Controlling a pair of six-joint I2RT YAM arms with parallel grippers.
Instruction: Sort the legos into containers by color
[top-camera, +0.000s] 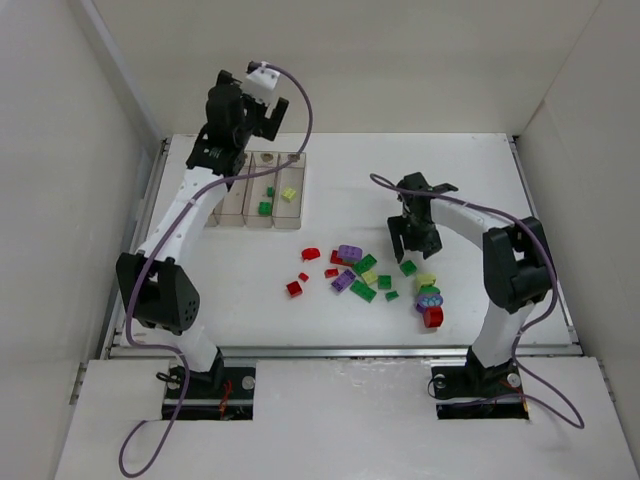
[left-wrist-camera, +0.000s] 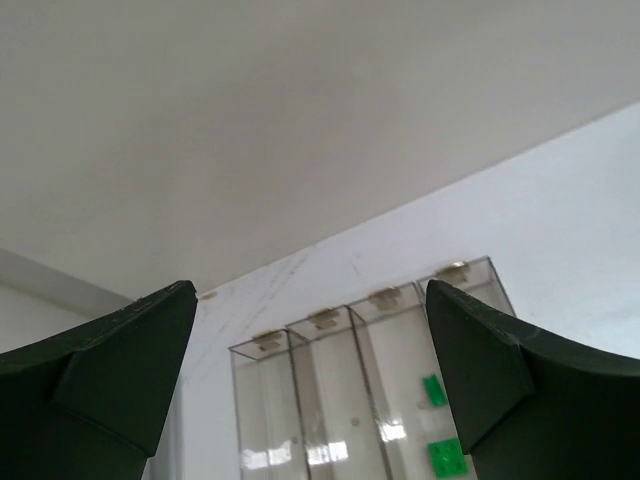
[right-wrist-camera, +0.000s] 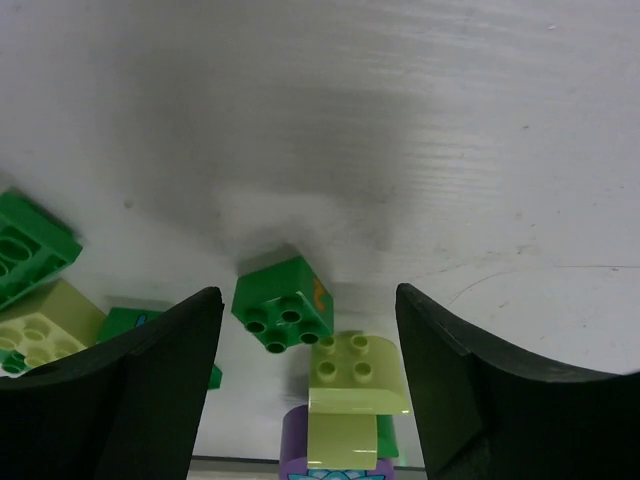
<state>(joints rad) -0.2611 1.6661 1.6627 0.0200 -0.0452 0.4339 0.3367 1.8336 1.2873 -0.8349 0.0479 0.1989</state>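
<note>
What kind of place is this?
Likely a robot lab bench: a left arm and right arm bolted at a white table, plain white walls around it, legos beside clear containers.

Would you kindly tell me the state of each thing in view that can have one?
containers, one holds two green legos, its neighbour one yellow lego.
left gripper, open, empty, raised above the containers.
green brick, lying loose, studs up, ungripped.
right gripper, open, straddling the green brick without touching.
loose legos, scattered, unsorted.
</note>
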